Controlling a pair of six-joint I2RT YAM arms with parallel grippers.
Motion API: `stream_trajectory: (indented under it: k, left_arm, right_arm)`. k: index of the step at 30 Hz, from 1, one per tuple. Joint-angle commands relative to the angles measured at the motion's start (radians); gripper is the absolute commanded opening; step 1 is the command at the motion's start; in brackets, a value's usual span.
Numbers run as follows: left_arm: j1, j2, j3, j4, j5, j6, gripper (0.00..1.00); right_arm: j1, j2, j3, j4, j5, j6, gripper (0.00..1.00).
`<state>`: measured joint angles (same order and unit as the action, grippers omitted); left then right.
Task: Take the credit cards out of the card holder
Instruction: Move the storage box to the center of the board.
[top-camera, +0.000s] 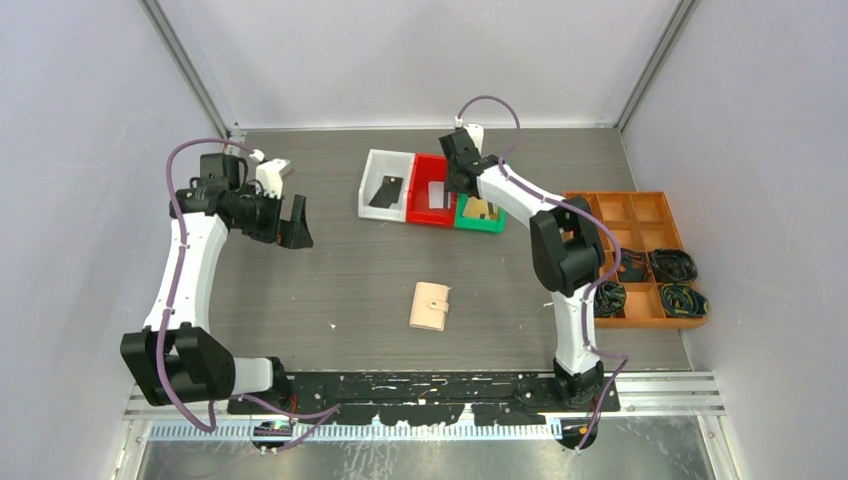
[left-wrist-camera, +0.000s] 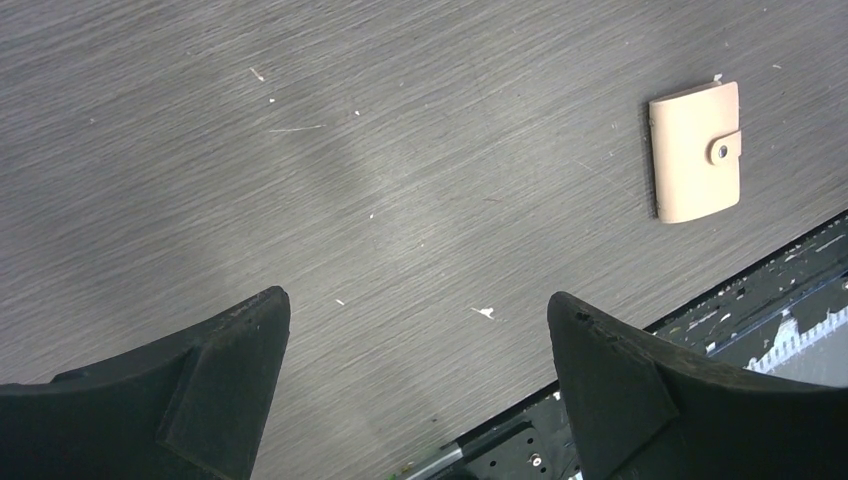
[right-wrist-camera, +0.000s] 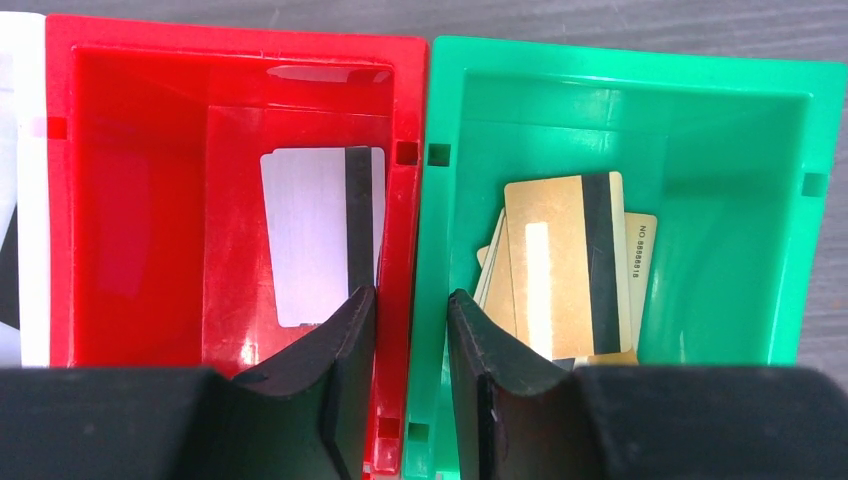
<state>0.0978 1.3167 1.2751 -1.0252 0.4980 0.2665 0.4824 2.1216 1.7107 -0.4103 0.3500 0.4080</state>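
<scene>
Grey table (top-camera: 330, 270): card holder (top-camera: 430, 306) lies mid-table, flap snapped shut, contents hidden. Cards look already out: black card (top-camera: 386, 191) in white bin (top-camera: 380, 160), grey card (right-wrist-camera: 310, 235) in red bin (right-wrist-camera: 130, 120), gold cards (right-wrist-camera: 560, 265) in green bin (right-wrist-camera: 780, 200). Your right claw (right-wrist-camera: 408, 300) grips red-green divide, one finger in each bin. Left claw (left-wrist-camera: 417, 298) wide apart, empty. Little appears left for you.

Card holder (top-camera: 430, 306) open all round; bins (top-camera: 418, 205) well beyond.
</scene>
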Motion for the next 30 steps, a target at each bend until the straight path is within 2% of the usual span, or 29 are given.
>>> stream_trajectory:
  k: [1,12,17,18,20,23,24,27,30]
  left_arm:
    - [-0.008,-0.049,0.011,-0.021,0.012,0.021,1.00]
    - [-0.028,-0.064,-0.010,-0.050,0.033,0.040,1.00]
    - [-0.031,-0.061,-0.017,-0.050,0.030,0.037,1.00]
    - [-0.031,-0.058,-0.016,-0.050,0.027,0.033,1.00]
    - [-0.031,-0.056,-0.011,-0.054,0.022,0.029,1.00]
    - [-0.031,-0.048,-0.001,-0.069,0.006,0.040,1.00]
    - [-0.030,-0.045,0.002,-0.071,-0.006,0.043,1.00]
    - [-0.031,-0.021,0.011,-0.093,-0.039,0.059,1.00]
    - [-0.031,0.029,0.039,-0.177,-0.075,0.096,1.00]
  right_arm:
    - [0.001,-0.121,-0.124,0.030,-0.019,-0.021,0.17]
    - [0.001,-0.278,-0.317,0.100,-0.043,-0.056,0.13]
    - [0.015,-0.292,-0.326,0.105,-0.061,-0.070,0.21]
    - [0.022,-0.287,-0.314,0.094,-0.051,-0.070,0.28]
    - [0.036,-0.297,-0.292,0.060,-0.030,-0.053,0.48]
    - [0.065,-0.388,-0.335,0.056,0.026,0.001,0.79]
    - [0.082,-0.432,-0.357,0.054,0.044,0.024,0.86]
    - [0.171,-0.546,-0.422,0.002,0.109,0.081,0.98]
    - [0.271,-0.616,-0.493,-0.081,0.124,0.181,0.99]
